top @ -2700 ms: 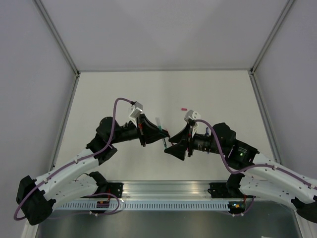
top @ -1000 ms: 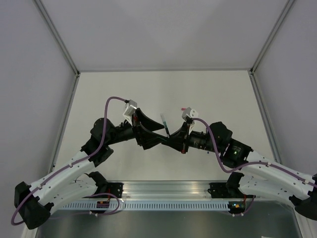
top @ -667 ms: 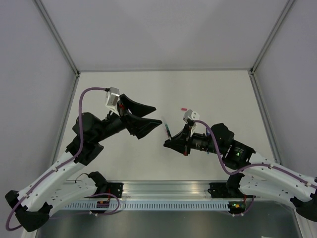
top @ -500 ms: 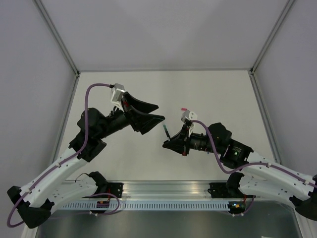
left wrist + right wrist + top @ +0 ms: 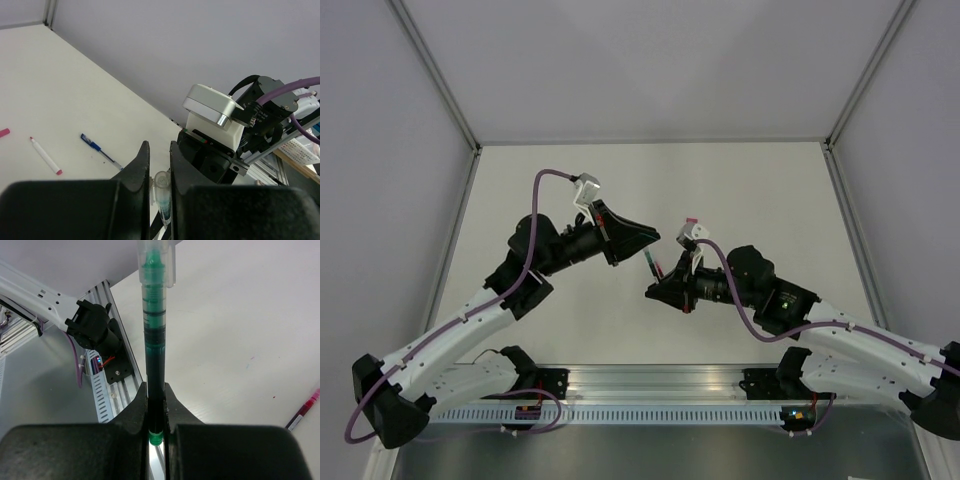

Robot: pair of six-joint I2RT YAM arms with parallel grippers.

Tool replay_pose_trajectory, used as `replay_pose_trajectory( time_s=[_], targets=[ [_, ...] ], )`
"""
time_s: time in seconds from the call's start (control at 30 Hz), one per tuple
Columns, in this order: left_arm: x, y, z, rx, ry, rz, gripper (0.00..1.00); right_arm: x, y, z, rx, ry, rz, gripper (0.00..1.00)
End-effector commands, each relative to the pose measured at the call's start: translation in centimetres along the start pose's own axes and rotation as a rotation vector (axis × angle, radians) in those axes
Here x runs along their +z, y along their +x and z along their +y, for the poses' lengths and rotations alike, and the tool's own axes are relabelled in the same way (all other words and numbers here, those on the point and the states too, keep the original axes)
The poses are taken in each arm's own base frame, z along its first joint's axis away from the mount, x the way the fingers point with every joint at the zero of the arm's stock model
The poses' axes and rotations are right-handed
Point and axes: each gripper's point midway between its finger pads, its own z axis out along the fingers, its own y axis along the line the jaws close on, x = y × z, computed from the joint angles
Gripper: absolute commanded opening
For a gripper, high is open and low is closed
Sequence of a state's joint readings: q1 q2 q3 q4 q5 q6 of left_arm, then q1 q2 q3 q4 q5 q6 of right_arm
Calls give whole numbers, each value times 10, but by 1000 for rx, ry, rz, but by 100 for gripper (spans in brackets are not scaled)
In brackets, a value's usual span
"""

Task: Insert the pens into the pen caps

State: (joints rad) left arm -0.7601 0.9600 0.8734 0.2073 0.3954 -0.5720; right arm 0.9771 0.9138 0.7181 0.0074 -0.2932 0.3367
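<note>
Right end effector (image 5: 155, 390) was closed on the green pen (image 5: 154, 350), gripping it low on the barrel. The pen's butt end showed in the gap nearer the wrist, rest of that stretch hidden btwn the fingers. Pen stuck straight out from the jaws w/ the clear cap (image 5: 156, 262) over its far end, cap top cut off by the frame edge.

Left end effector (image 5: 159, 150) had its jaws narrow around that cap, apparently clamped on it, tho contact at the L finger was hard to make out. Most of the pen below was hidden behind the fingers. In top view both end effectors' tips nearly met, the pen a thin sliver btwn them.

On the desk (image 5: 50, 90), beyond & left of the left end effector, lay a blue pen (image 5: 100, 151), a white pen (image 5: 45, 156) w/ red ends, and a pink piece (image 5: 2, 132) cut off at the edge (pen or cap, couldn't tell). Right of the right end effector lay a red pen (image 5: 302, 412), only partly in frame.
</note>
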Motion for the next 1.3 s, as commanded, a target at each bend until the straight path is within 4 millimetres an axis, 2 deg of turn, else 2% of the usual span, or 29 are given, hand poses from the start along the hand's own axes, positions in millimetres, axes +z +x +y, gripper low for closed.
replay_pose_trajectory(
  time_s=[0.0, 0.17, 0.3, 0.4, 0.5, 0.57, 0.77, 0.87, 1.03, 1.27],
  targets=[
    [-1, 14, 0, -17, 39, 18, 2, 5, -35, 11, -29, -35, -109, 0],
    [-9, 26, -4, -23, 73, 33, 2, 12, -56, -3, -34, 55, -158, 0],
    [-14, 41, -2, -41, 86, 67, 2, 9, -84, -7, -42, 115, -224, 0],
    [-16, 48, -1, -56, 97, 64, 2, 7, -98, -8, -51, 134, -269, 0],
    [-18, 53, -2, -61, 111, 68, 2, 9, -106, -9, -53, 143, -284, 0],
    [-18, 55, -2, -55, 116, 79, 2, 12, -103, -12, -56, 157, -267, 0],
    [-19, 70, 1, -57, 133, 111, 2, 13, -122, -14, -83, 192, -288, 0],
    [-20, 76, 4, -66, 134, 124, 2, 12, -140, -15, -101, 220, -319, 0],
    [-22, 85, 0, -86, 165, 149, 2, 15, -153, -23, -131, 272, -328, 0],
    [-26, 96, 5, -90, 162, 176, 2, 9, -179, -22, -154, 302, -373, 0]
  ],
)
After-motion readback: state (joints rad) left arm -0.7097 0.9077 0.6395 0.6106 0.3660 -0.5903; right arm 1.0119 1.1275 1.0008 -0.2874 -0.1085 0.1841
